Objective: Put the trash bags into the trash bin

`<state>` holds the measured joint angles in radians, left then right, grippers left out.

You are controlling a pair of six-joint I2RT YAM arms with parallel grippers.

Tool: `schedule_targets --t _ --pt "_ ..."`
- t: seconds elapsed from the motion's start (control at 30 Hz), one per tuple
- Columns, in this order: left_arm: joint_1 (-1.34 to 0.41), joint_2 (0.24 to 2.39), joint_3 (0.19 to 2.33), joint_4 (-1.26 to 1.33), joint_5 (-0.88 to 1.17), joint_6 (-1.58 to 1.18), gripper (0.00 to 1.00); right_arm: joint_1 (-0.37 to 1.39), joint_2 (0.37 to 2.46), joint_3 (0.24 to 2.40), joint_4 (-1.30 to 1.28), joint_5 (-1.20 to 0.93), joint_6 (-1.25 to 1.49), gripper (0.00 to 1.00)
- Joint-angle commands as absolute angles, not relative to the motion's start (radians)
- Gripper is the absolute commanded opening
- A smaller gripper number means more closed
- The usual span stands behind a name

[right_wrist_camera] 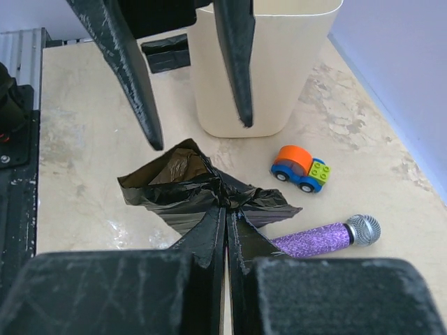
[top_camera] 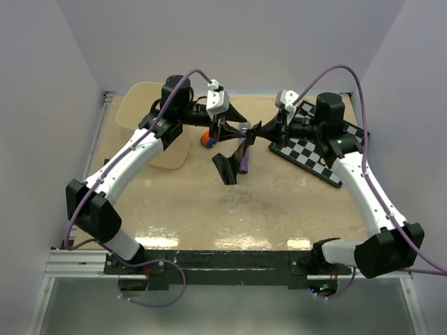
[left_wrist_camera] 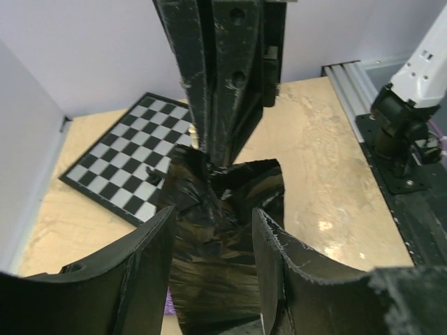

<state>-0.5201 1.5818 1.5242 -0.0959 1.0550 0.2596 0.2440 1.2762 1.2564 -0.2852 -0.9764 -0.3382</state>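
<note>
The trash bag [top_camera: 229, 167] is dark, glossy film that hangs bunched above the middle of the table. My right gripper [right_wrist_camera: 227, 206] is shut on a gathered fold of the bag [right_wrist_camera: 174, 183]. My left gripper [left_wrist_camera: 214, 213] stands open, one finger on each side of the bag [left_wrist_camera: 216, 269], with gaps showing beside both fingers. From the top view the two grippers meet tip to tip, left [top_camera: 218, 135] and right [top_camera: 253, 130]. The cream trash bin [top_camera: 171, 153] stands at the back left behind the left arm, upright in the right wrist view [right_wrist_camera: 279, 77].
A purple glittery microphone [right_wrist_camera: 321, 239] lies on the table under the bag. A small orange and blue toy car [right_wrist_camera: 300, 167] sits near the bin. A black-and-white chequered board [top_camera: 318, 157] lies at the back right, under the right arm.
</note>
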Motion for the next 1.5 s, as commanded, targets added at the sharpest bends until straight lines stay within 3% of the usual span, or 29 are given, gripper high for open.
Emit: schedule_targets --t 0.0,0.3,0.37,0.43,0.6,0.9,1.07,1.17,1.3,1.47 --pt "-0.535 1.603 1.614 -0.325 1.141 0.419 0.52 0.244 1.262 1.302 -0.268 -0.959 -0.370 0.00" --pt "-0.543 1.628 1.614 -0.187 1.100 0.322 0.48 0.267 1.264 1.308 -0.273 -0.956 -0.382 0.00" --pt "-0.546 1.635 1.614 -0.152 1.100 0.298 0.41 0.270 1.264 1.312 -0.275 -0.953 -0.383 0.00" --pt "-0.548 1.643 1.615 -0.127 1.101 0.269 0.25 0.273 1.264 1.312 -0.276 -0.950 -0.387 0.00" --pt "-0.548 1.654 1.618 -0.132 1.106 0.268 0.00 0.275 1.262 1.307 -0.270 -0.942 -0.379 0.00" --pt "-0.526 1.603 1.609 -0.227 1.020 0.348 0.00 0.272 1.230 1.253 -0.376 -0.844 -0.460 0.00" --pt "-0.525 1.568 1.568 -0.236 0.988 0.370 0.00 0.273 1.193 1.242 -0.400 -0.815 -0.472 0.15" --pt "-0.525 1.566 1.555 -0.230 0.996 0.351 0.00 0.273 1.180 1.264 -0.406 -0.822 -0.505 0.30" --pt "-0.525 1.568 1.555 -0.225 1.011 0.347 0.00 0.313 1.169 1.325 -0.506 -0.821 -0.722 0.46" --pt "-0.523 1.588 1.583 -0.268 1.058 0.333 0.00 0.376 1.112 1.316 -0.400 -0.741 -0.771 0.51"
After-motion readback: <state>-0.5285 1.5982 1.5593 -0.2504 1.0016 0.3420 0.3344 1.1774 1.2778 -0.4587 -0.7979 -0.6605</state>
